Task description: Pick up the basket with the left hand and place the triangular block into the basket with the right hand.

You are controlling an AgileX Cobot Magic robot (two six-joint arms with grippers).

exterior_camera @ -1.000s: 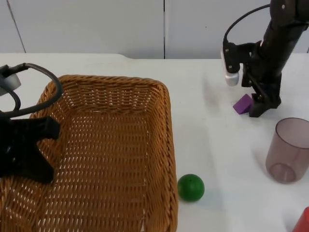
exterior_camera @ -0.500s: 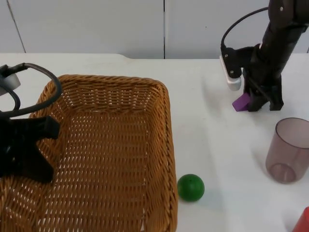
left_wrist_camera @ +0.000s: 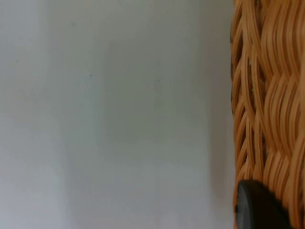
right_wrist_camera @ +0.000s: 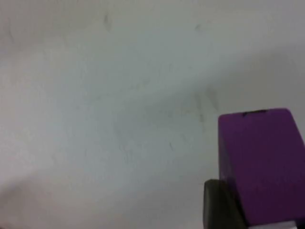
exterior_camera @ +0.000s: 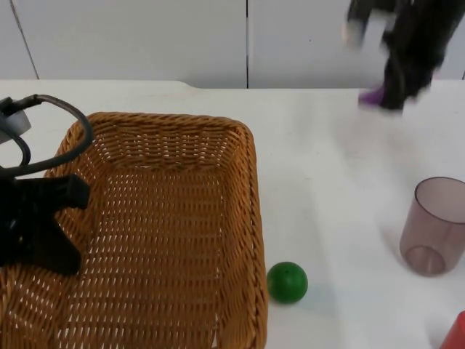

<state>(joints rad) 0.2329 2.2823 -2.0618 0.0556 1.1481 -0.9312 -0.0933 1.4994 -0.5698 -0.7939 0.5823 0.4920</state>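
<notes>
Two arms at work over the white table (exterior_camera: 341, 189). Left gripper (exterior_camera: 33, 225) sits at the left rim of the wicker basket (exterior_camera: 167, 218), its fingers closed on that woven wall; the left wrist view puts a black fingertip (left_wrist_camera: 257, 207) tight against the weave, with bare table beside it. Basket takes up the near left of the table; nothing seen inside it.

Right gripper (exterior_camera: 389, 91) is at the far right, up against the grey partition wall (exterior_camera: 182, 36) and blurred by motion. A purple triangular block (exterior_camera: 372, 96) shows at its tip, lifted off the table. Right wrist view gives it plainly: the block (right_wrist_camera: 259, 162) fills the space beside a black fingertip (right_wrist_camera: 219, 205) that presses its side, white table surface well below. Jaws closed on the block.

Block is well apart from the basket, out to the far right of it.

Other things on the table: a green ball (exterior_camera: 287, 282) just beside the basket's near right corner; a clear brownish cup (exterior_camera: 434, 225) standing upright at the right; a red object (exterior_camera: 456, 333) cut by the near right edge, shape not clear.
</notes>
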